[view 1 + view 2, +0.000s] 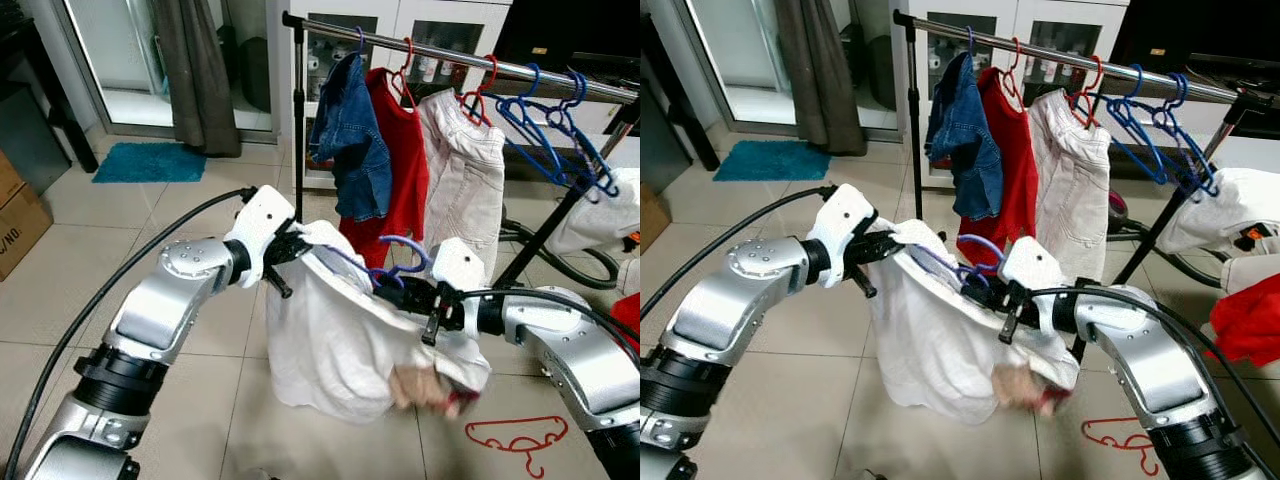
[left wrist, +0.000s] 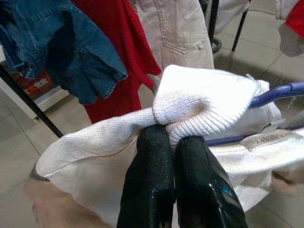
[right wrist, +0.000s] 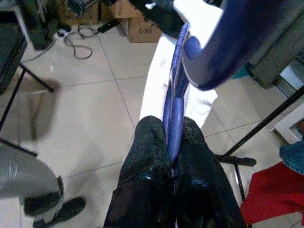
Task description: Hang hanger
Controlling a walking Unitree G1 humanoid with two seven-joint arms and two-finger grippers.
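Below the rail: I hold a white garment (image 1: 330, 340) on a blue hanger (image 1: 395, 262) in mid-air, short of the clothes rail (image 1: 450, 55).
Left tool (image 2: 172, 137): clamped on a fold of the knit, probably keeping the collar spread.
Right tool (image 3: 173, 142): closed on the hanger's bar, hook (image 1: 405, 243) up for the rail.
Rail: denim top, red top and pale trousers hang there; bare blue hangers (image 1: 555, 130) at its right end.
Floor: pale tiles (image 1: 120, 240); a red hanger (image 1: 520, 435) lies at my right.

One clothes rail (image 1: 450, 52). Three garments hang on rail: denim (image 1: 350, 135), red (image 1: 400, 160), beige (image 1: 465, 180). One white garment (image 1: 340, 340) held on purple hanger (image 1: 405, 255). One red hanger (image 1: 515, 437) on floor. Two grippers: left (image 1: 290, 245), right (image 1: 400, 290).
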